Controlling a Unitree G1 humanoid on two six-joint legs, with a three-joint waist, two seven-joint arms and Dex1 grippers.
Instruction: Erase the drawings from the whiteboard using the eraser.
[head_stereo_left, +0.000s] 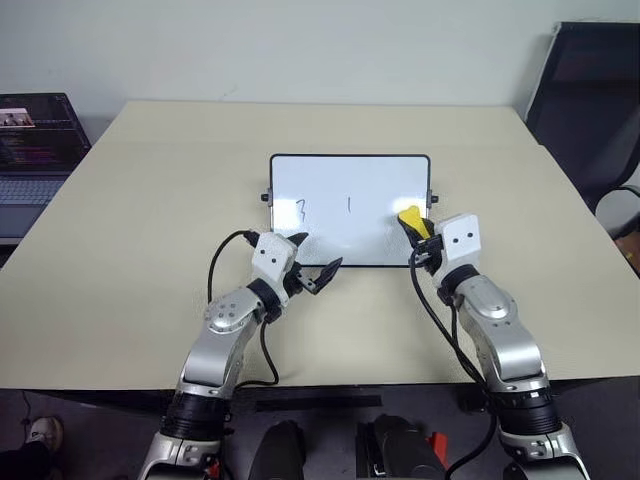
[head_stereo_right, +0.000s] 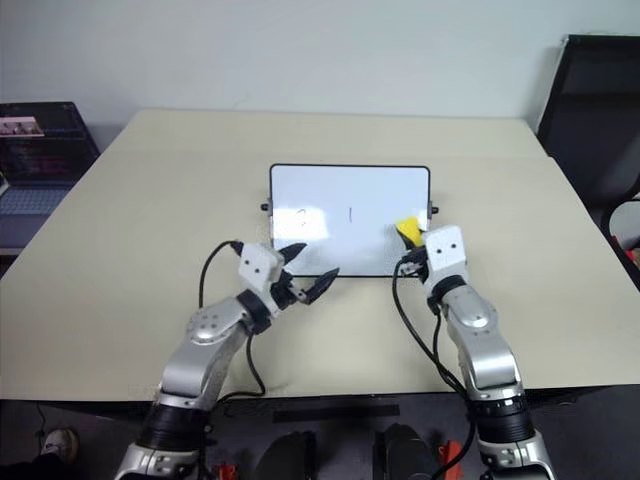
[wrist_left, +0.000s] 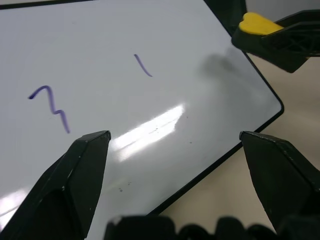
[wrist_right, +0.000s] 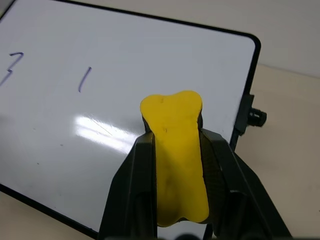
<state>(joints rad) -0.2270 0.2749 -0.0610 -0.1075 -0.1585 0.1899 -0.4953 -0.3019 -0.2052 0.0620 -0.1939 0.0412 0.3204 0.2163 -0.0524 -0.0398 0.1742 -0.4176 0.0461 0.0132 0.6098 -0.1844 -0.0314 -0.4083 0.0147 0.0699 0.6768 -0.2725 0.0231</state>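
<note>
The whiteboard (head_stereo_left: 370, 180) lies flat in the middle of the table, black-framed. Two drawings show on it: a blue zigzag squiggle (head_stereo_left: 300, 211) at its left and a short stroke (head_stereo_left: 348, 205) in the middle. My right gripper (head_stereo_left: 415, 230) is shut on the yellow eraser (wrist_right: 172, 150), holding it over the board's right end, where it casts a faint shadow on the white surface. My left gripper (head_stereo_left: 314, 255) stands open at the board's near left corner, nothing between its fingers (wrist_left: 85, 165). The squiggle (wrist_left: 50, 102) lies just beyond them.
The beige table (head_stereo_left: 150, 200) reaches well past the board on every side. A laptop (head_stereo_left: 35, 150) sits on a stand off the table's left edge. A black chair (head_stereo_left: 590, 90) stands at the far right. A black knob (wrist_right: 256, 118) sticks out from the board's right side.
</note>
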